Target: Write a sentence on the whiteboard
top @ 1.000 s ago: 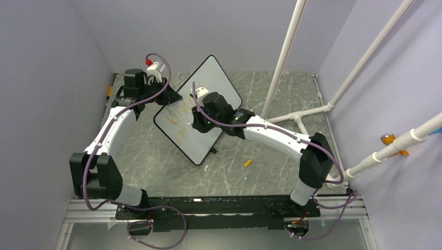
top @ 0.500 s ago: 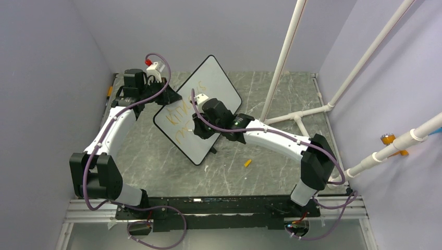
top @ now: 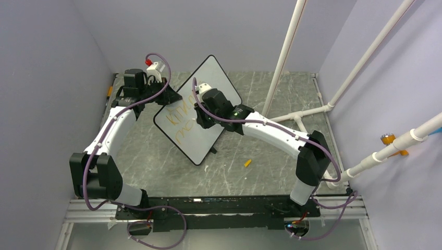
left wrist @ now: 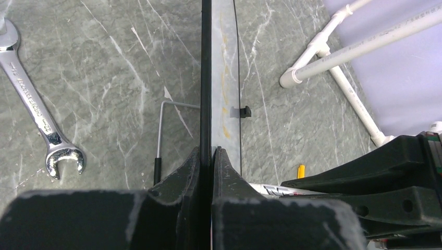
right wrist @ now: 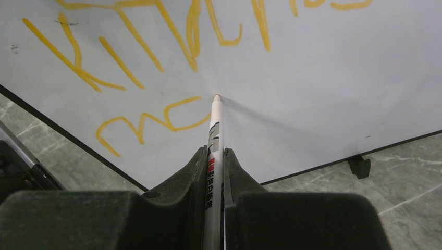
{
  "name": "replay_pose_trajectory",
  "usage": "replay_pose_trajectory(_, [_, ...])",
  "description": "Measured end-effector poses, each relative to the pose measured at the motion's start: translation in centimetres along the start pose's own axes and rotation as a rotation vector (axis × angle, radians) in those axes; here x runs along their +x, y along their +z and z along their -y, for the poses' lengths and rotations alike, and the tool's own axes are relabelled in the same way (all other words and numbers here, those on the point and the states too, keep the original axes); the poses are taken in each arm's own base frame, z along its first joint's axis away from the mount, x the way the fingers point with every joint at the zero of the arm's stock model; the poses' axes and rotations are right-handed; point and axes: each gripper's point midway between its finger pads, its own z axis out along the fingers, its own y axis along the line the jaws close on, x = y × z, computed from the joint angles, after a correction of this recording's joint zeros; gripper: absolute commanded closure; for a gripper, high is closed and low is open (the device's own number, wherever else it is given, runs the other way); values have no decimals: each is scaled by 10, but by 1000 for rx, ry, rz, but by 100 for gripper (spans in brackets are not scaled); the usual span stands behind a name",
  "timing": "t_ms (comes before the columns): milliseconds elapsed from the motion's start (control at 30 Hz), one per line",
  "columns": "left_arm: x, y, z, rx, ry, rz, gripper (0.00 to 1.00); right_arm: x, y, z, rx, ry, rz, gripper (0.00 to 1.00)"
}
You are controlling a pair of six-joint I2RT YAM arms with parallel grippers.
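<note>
Right now the sentence (right wrist: 194,47) shows as two orange lines on the whiteboard (top: 216,78), which stands tilted near the bench's far edge, left of centre. The marker (right wrist: 215,125) runs straight out of the right gripper (right wrist: 212,153), pinched tight. Its tip looks to be on the board just right of line two's last stroke, with blank white further right. The left gripper (left wrist: 209,153) is clamped on the board's edge. No containers in play.

Grey marbled worktop (top: 260,172) — the whiteboard (top: 213,75) stands propped on it, a steel spanner (left wrist: 36,112) lies flat, a small orange piece (top: 247,163) sits nearer, and white pipes (top: 307,112) run at the right.
</note>
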Motion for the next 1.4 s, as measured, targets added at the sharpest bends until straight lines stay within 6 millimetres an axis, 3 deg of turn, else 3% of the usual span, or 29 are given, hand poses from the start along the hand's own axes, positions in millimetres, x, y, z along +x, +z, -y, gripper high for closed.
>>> replay_pose_trajectory(433, [0, 0, 0, 0, 0, 0, 100, -8, 0, -4, -15, 0, 8, 100])
replay_pose_trajectory(733, [0, 0, 0, -1, 0, -1, 100, 5, 1, -2, -24, 8, 3, 100])
replay_pose_trajectory(900, [0, 0, 0, -1, 0, -1, 100, 17, 0, 1, -15, 10, -19, 100])
replay_pose_trajectory(1200, [0, 0, 0, -1, 0, 0, 100, 17, 0, 7, 14, 9, -17, 100])
replay_pose_trajectory(1400, [0, 0, 1, 4, 1, -2, 100, 16, 0, 23, 60, 19, -16, 100])
